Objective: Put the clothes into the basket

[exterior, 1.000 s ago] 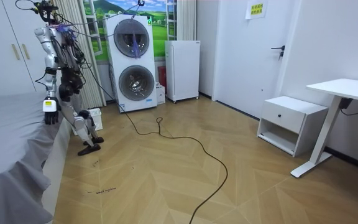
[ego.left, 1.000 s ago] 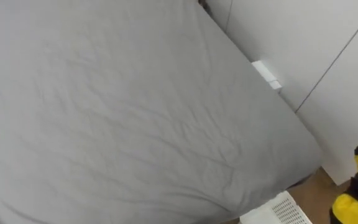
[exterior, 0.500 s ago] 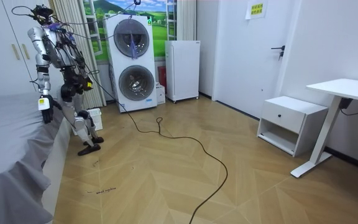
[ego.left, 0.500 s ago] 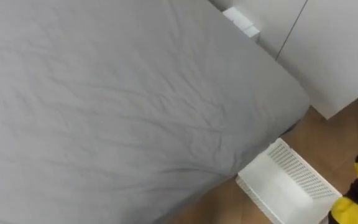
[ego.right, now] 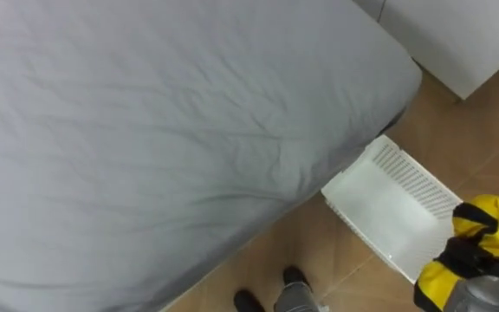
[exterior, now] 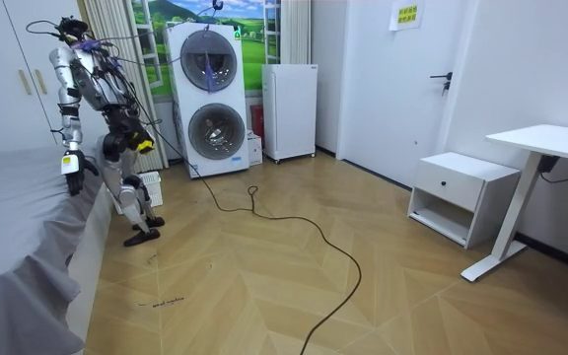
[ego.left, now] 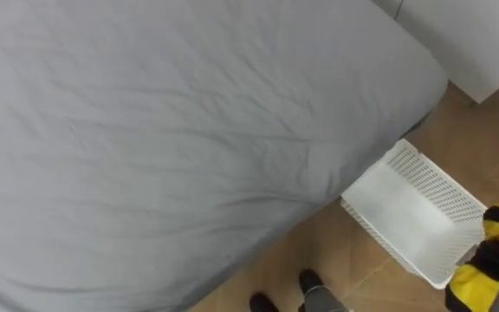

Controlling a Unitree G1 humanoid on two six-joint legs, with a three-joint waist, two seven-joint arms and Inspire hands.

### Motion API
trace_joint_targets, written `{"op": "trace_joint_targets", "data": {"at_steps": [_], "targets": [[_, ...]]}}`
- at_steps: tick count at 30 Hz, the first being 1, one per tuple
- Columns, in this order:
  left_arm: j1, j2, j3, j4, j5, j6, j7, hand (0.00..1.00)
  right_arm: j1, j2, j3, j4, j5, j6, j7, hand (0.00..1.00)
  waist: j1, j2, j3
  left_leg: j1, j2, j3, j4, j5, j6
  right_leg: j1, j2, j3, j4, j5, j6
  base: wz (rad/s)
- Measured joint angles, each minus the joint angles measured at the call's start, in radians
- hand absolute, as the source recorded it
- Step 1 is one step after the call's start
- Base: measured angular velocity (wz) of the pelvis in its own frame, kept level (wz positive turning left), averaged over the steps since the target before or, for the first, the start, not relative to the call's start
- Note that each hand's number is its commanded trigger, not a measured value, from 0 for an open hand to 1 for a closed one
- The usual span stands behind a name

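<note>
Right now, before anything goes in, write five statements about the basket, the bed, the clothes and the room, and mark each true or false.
1. The white basket stands on the wooden floor by a corner of the bed. True.
2. A grey sheet covers the bed. True.
3. Clothes already lie in the basket. False: its inside shows bare, and the yellow-and-black garment is up at the robot's right side, not in it.
4. A pile of clothes lies on the bed. False: the part of the sheet in view bears only creases.
5. The fridge stands on the room view's left of the stacked washers. False: the fridge is on the right of the stacked washers.
</note>
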Motion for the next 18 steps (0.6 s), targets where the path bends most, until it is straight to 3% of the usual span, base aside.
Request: {"op": "trace_joint_targets", "data": {"at_steps": [2,8,16,18], "targets": [[-0.01,-0.001,-0.01,-0.001,-0.007,-0.005,0.001,0.0,-0.013,-0.019,0.014,0.018,0.021,-0.003,0.001,0.0,0.002,0.008,0.001,-0.019,-0.004,0.001,0.003,0.002,0.003,-0.024,-0.007,-0.007,0.014,0.0,0.0,0.12],[-0.031,-0.002,-0.037,0.002,-0.06,-0.029,0.01,0.0,-0.022,-0.049,0.036,0.06,0.035,-0.021,0.004,0.0,0.042,0.01,0.0036,-0.046,-0.003,0.002,0.015,0.002,0.003,-0.056,-0.013,-0.023,0.033,-0.006,-0.007,0.03],[-0.032,-0.002,-0.036,0.001,-0.067,-0.066,0.006,0.0,-0.02,-0.07,0.033,0.061,0.036,-0.042,0.012,0.0,0.046,0.005,0.0073,-0.049,-0.006,-0.001,0.034,0.003,0.001,-0.054,-0.039,-0.063,0.058,-0.03,-0.012,0.15],[-0.035,-0.001,-0.036,0.001,-0.067,-0.079,0.006,0.0,-0.018,-0.073,0.033,0.061,0.037,-0.043,0.011,0.0,0.046,-0.001,0.0115,-0.053,-0.006,0.0,0.046,0.003,0.001,-0.055,-0.042,-0.068,0.068,-0.036,-0.012,0.14]]}}
